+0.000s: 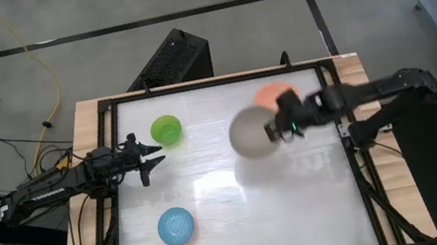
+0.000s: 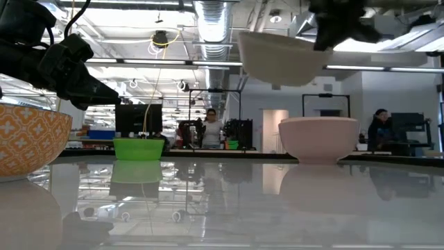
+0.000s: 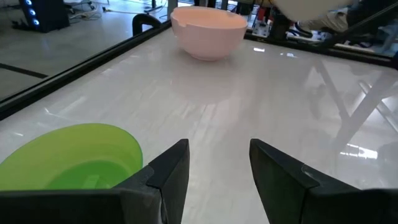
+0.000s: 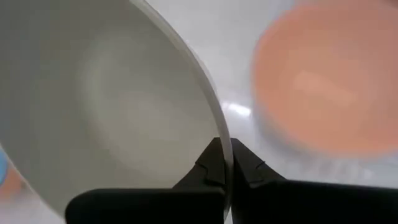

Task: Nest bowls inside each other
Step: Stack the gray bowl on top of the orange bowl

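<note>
A grey-beige bowl (image 1: 249, 133) hangs above the table's middle right, high in the low view (image 2: 281, 59), with my right gripper (image 1: 278, 127) shut on its rim. Just beyond it, a salmon-orange bowl (image 1: 275, 93) stands on its base on the table (image 2: 319, 139). A green bowl (image 1: 167, 130) sits at the far left and a blue bowl (image 1: 176, 226) at the near left. My left gripper (image 1: 151, 159) is open and level over the table's left side, the green bowl (image 3: 74, 155) just beside it. My right gripper pinches the grey-beige bowl's rim (image 4: 225, 163) on the side toward the table's right edge, one finger inside the bowl and one outside. The fingers come from the table's right, slanting down. The bowl is lifted clear of the table, its mouth up and nearly level.
A black frame (image 1: 348, 131) borders the white tabletop. In the low view an orange-patterned bowl wall (image 2: 28, 142) stands close at the left. Bare tabletop (image 1: 262, 214) lies in the middle and near right. People stand in the room beyond the table.
</note>
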You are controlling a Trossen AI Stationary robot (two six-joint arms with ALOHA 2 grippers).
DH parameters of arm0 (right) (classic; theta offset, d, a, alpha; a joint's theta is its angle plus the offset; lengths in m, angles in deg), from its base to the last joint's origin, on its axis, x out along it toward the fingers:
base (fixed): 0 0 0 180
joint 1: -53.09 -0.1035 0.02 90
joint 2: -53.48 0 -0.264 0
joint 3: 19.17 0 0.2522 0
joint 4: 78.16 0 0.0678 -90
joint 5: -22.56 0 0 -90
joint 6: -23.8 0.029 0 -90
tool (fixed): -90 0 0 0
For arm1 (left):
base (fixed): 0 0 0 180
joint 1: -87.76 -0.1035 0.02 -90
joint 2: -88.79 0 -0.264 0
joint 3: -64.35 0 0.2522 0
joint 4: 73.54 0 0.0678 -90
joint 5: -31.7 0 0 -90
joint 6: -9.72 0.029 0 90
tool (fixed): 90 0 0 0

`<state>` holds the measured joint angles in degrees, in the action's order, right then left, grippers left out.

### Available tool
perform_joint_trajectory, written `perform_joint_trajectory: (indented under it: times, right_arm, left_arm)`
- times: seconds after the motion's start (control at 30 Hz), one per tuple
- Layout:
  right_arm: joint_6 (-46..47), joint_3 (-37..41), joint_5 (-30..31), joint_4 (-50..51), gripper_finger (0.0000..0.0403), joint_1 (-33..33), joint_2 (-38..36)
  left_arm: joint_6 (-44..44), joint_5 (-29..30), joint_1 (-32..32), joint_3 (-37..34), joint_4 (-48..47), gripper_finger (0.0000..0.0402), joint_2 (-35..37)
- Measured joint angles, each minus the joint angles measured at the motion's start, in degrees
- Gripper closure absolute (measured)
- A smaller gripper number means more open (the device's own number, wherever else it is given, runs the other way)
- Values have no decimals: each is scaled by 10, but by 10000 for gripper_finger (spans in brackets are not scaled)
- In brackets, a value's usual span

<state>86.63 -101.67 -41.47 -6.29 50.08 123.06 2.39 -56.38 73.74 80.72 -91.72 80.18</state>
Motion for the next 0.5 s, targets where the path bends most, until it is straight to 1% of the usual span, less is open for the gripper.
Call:
perform_joint_trajectory:
  times: [0.07,0.2,0.27,0.4,0.5]
  right_arm:
    - [-40,-11,-12,8,391,66,0]
    - [-121,-16,-81,7,391,198,0]
    - [-148,-16,-110,16,391,254,1]
    - [-180,-16,-139,46,391,334,1]
    - [-194,-16,-150,65,391,372,0]
  left_arm:
    - [0,0,0,0,0,244,0]
    - [0,0,0,0,0,244,0]
    - [0,0,0,0,0,244,0]
    - [0,0,0,0,0,244,0]
    - [0,0,0,0,0,244,0]
